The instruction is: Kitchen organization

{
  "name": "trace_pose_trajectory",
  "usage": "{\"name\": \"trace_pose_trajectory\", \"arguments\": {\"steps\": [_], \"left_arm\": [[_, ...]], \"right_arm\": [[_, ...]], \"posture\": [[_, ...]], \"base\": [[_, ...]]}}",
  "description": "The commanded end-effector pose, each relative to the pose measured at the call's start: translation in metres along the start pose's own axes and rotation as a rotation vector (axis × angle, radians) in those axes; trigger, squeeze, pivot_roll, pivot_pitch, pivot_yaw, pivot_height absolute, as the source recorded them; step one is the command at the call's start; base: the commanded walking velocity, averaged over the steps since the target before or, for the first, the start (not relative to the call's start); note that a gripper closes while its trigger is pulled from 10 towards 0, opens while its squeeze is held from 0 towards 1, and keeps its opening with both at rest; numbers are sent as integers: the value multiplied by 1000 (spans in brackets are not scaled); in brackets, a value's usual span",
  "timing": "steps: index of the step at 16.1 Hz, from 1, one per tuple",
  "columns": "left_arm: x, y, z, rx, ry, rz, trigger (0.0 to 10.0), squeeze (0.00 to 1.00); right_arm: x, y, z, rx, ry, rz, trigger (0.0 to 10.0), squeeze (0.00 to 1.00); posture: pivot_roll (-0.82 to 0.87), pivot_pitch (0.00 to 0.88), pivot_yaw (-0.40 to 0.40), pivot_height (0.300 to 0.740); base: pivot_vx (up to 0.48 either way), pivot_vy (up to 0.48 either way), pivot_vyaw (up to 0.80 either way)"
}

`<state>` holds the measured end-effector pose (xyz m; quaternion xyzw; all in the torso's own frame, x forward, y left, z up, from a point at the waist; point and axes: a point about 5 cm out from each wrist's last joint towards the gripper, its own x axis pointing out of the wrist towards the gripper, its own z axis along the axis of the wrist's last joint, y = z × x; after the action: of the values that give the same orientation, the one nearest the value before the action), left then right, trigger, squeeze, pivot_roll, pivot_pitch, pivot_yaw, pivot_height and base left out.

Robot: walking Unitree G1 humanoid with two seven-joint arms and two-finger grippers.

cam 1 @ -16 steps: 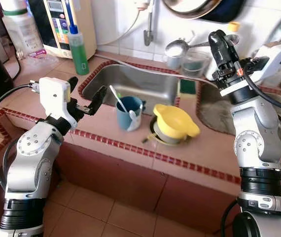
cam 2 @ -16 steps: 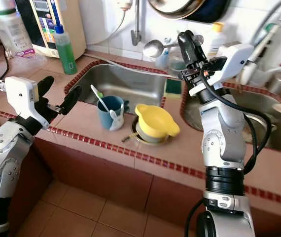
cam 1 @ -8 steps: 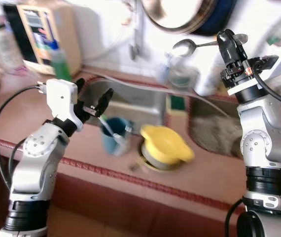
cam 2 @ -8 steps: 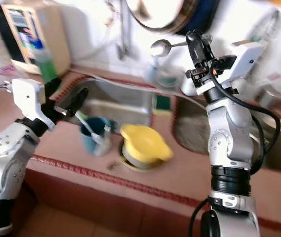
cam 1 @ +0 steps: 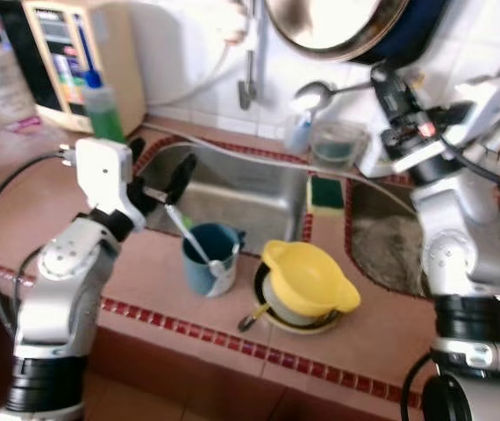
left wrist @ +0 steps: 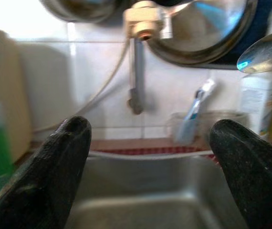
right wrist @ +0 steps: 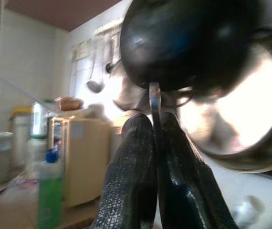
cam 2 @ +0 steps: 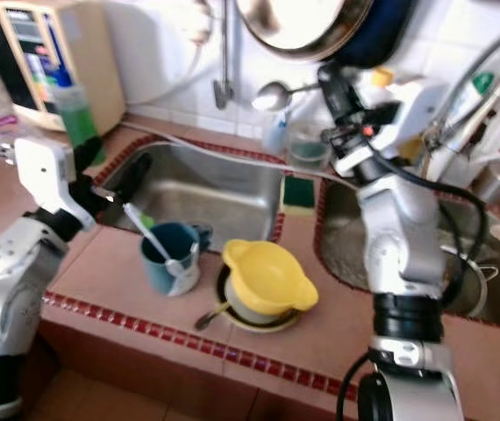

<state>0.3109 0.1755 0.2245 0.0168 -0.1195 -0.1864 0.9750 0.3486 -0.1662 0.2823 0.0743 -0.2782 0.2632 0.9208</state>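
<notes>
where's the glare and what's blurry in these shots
Left eye view: strong glare on the hanging steel pan and white tiles; mild softness overall. Left wrist view: the open left gripper is near and blurred, the silver ladle bowl catches blue-white highlights. Right wrist view: the right gripper, shut on the ladle handle, is fairly sharp; the pan behind is blown out.

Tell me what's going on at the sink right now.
The right hand is raised by the wall, shut on a metal ladle. The left hand is open over the sink's edge, above the blue cup with a spoon in it. A yellow bowl lies upside down on a plate beside the cup.
</notes>
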Motion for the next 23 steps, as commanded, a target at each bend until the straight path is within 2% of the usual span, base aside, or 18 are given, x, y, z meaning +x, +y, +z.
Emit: {"name": "trace_pose_trajectory", "arguments": {"steps": [1,5,8,11,12,15,16,23], "left_arm": [[5,-9,15,20,-10,-41,10000,0],[13,-35,44,-11,-41,-122,10000,0],[10,-52,58,-68,-2,-198,10000,0],[7,-63,65,-87,56,-257,10000,0],[3,-69,62,-75,108,-284,10000,0],[-3,-76,64,-87,144,-321,10000,0],[-4,-79,63,-73,167,-320,10000,0],[-3,-81,61,-93,212,-317,10000,0]], "right_arm": [[4,-10,1,-39,52,-14,10000,0],[5,-47,-19,-163,331,-165,10000,0],[10,-60,-18,-136,365,-191,10000,0],[15,-60,-18,-130,375,-156,10000,0],[17,-59,-20,-113,385,-142,10000,0],[21,-51,-27,-86,382,-67,10000,0],[23,-45,-33,-4,378,-21,10000,0],[22,-30,-57,214,411,33,10000,0]], "posture": [[-78,0,-35,740],[-83,25,-35,740],[-75,95,-29,740],[-65,138,-26,740],[-57,173,-21,740],[-45,224,-12,740],[-40,240,-9,740],[-36,280,6,740]], "base": [[0,0,0],[0,0,0],[0,0,0],[0,0,0],[0,0,0],[0,0,0],[0,0,0],[0,0,0]]}}
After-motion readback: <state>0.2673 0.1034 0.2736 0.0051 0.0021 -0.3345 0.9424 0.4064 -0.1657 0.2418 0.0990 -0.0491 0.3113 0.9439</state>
